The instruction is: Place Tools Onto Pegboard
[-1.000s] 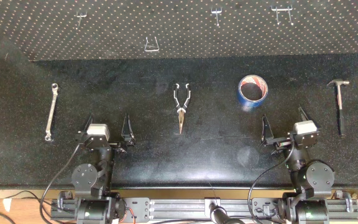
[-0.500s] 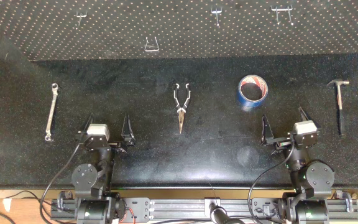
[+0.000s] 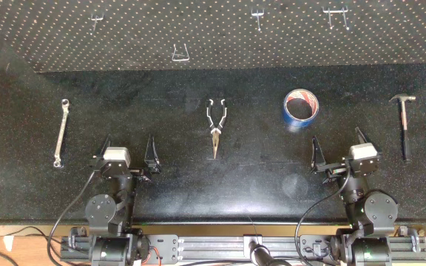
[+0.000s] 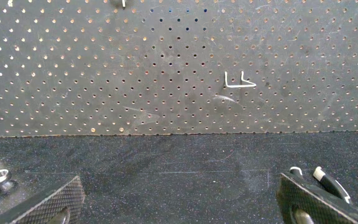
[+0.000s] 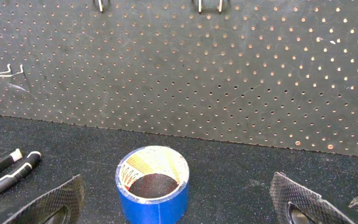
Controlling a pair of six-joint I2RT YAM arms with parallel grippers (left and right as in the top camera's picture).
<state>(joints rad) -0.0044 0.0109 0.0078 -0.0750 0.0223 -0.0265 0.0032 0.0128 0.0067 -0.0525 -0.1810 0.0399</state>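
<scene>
Wrench (image 3: 61,133) shows whole in top view, one end in left wrist view; left gripper (image 3: 129,153), right gripper (image 3: 339,150) fingers (image 4: 42,202) wide.

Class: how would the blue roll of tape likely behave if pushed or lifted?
The blue roll of tape rests on its flat end, so a push would probably slide it rather than roll it. Its hollow core suggests it is light. Tipped onto its rim, it might roll.

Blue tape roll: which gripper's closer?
Right. The right gripper sits open just short of the blue tape roll; the left gripper is far off, past the pliers.
</scene>
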